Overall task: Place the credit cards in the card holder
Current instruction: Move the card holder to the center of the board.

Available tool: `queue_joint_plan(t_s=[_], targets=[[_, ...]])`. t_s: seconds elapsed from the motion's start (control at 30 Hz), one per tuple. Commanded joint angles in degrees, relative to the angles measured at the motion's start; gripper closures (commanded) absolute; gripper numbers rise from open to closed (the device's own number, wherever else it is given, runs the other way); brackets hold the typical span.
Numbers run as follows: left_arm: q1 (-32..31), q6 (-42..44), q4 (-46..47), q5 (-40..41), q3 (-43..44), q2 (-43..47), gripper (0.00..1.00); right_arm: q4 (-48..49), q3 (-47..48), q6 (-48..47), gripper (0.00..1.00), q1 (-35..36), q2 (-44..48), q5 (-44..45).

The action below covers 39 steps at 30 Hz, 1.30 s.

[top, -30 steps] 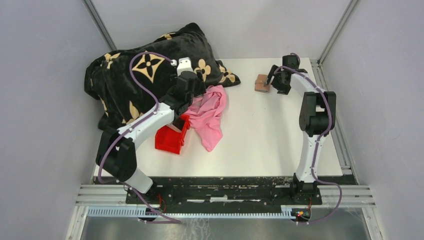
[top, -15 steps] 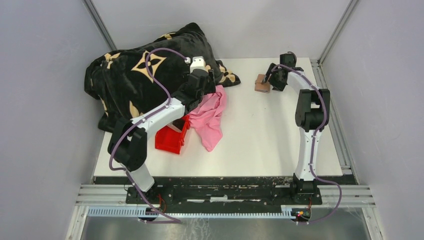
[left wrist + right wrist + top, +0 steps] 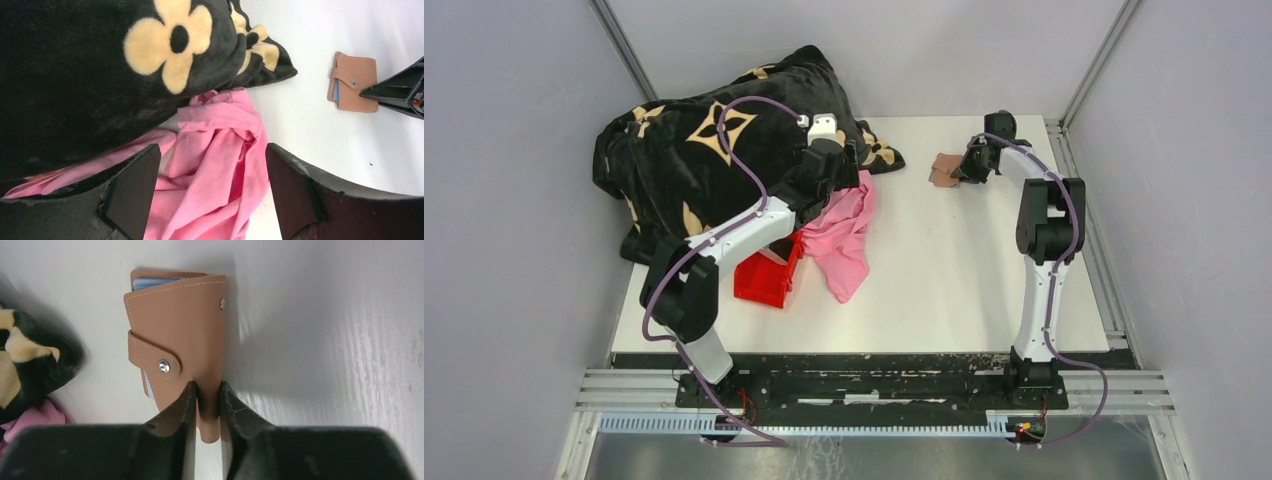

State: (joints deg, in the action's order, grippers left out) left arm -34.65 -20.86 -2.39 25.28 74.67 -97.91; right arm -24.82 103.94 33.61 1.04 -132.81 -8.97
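The card holder (image 3: 943, 168) (image 3: 175, 330) is a brown snap-tab wallet at the table's far right, also visible in the left wrist view (image 3: 352, 80). My right gripper (image 3: 967, 165) (image 3: 207, 390) is shut on its near edge, one flap pinched between the fingers. Light blue card edges (image 3: 152, 282) (image 3: 335, 90) peek out of the holder. Other credit cards are out of view. My left gripper (image 3: 836, 165) (image 3: 212, 170) hangs open over the pink cloth (image 3: 220, 150), with nothing between its fingers.
A black blanket with tan flowers (image 3: 694, 150) is heaped at the back left, its corner reaching toward the holder. The pink cloth (image 3: 844, 230) lies beside a red bin (image 3: 764, 275). Grey walls enclose the table on three sides.
My right gripper has closed on the card holder's edge, and the holder now looks tipped and flatter. The left gripper moved right over the pink cloth, then slowed.
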Motion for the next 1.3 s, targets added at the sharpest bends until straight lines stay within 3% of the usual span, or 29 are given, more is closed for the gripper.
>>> queue_joint_plan(t_s=[0.0, 0.23, 0.5, 0.67, 1.0, 1.27], targets=[[-0.59, 1.62, 2.7, -2.83, 1.44, -0.62, 0.15, -2.3, -4.33, -1.01, 0.83, 0.83, 2.5, -3.63], [-0.59, 0.86, 1.31, -10.04, 0.98, -0.3, 0.13, 1.62, -9.54, -0.97, 0.99, 1.25, 9.47, -12.48], [-0.6, -0.85, 0.64, -23.46, -0.72, -0.19, 0.13, 4.69, -19.38, 0.53, 0.99, 4.61, 19.47, -18.15], [-0.81, -3.53, 1.09, -29.73, -2.66, -0.48, 0.13, 3.16, -24.87, -0.56, 0.99, 8.79, 24.43, -17.33], [-4.26, -4.79, -0.6, -33.77, -4.19, -2.94, 0.13, 6.63, -36.23, 0.99, 0.99, 15.87, 29.55, -16.0], [-8.1, -5.09, -6.13, -30.83, -3.11, -5.82, 0.16, 7.45, -36.21, 3.29, 0.99, 17.22, 30.56, -16.01]])
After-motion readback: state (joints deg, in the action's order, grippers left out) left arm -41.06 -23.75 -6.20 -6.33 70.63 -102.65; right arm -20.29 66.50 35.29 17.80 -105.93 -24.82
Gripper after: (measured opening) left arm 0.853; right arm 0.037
